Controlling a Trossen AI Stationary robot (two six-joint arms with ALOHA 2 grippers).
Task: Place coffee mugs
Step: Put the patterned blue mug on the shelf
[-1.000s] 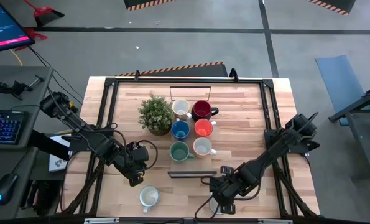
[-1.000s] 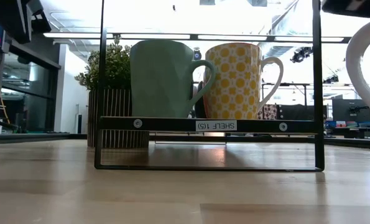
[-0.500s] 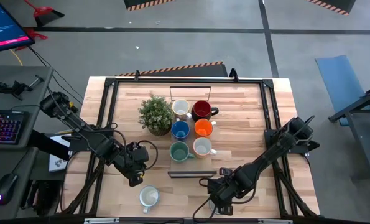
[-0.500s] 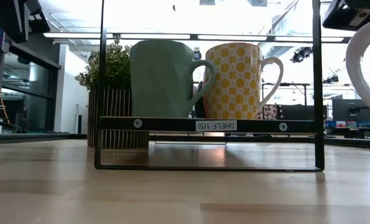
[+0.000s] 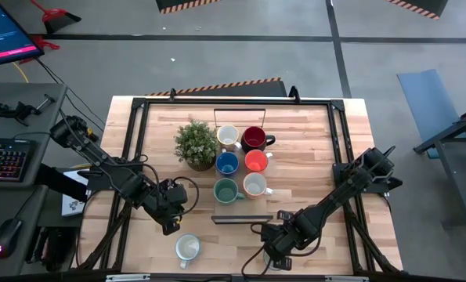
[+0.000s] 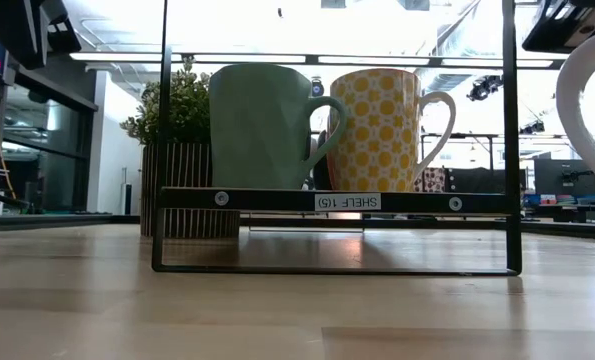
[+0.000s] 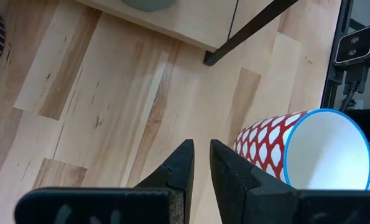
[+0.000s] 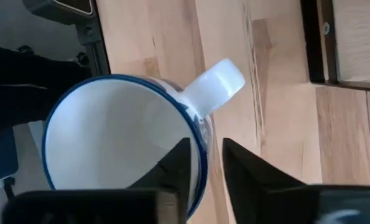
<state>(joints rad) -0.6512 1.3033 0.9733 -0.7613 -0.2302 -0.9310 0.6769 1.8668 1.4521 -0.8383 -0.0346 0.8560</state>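
Note:
Six mugs stand on the black shelf frame (image 5: pixel 240 219): white (image 5: pixel 228 136), dark red (image 5: pixel 254 139), blue (image 5: pixel 227 163), orange (image 5: pixel 256 160), teal (image 5: pixel 226 190) and yellow-patterned cream (image 5: pixel 254 185). A red-and-white patterned mug (image 5: pixel 187 248) with a blue rim stands near the table's near edge. My left gripper (image 5: pixel 172 225) hangs beside it, fingers (image 7: pixel 198 163) a narrow gap apart, touching nothing. My right gripper (image 5: pixel 275 252) sits over a white, blue-rimmed mug (image 8: pixel 110 143) at the near edge and hides most of it from above. My right gripper (image 8: pixel 204 155) has the white mug's rim (image 8: pixel 200 134) right beside the handle (image 8: pixel 212 87). One finger is inside the cup and one outside. The fingers come from above, pointing down. The mug stands upright on the table.
A potted green plant (image 5: pixel 195 143) stands left of the shelf's far mugs. The low view looks through the shelf frame (image 6: pixel 347 201) at the teal mug (image 6: pixel 262 125) and the patterned mug (image 6: pixel 377 130); the white mug's handle (image 6: pixel 587 100) shows at its right edge. Bare wood lies along both table sides.
My right gripper has come down a little, settling over the white mug. The mug's handle has stayed in place in the low view. The left arm has kept still.

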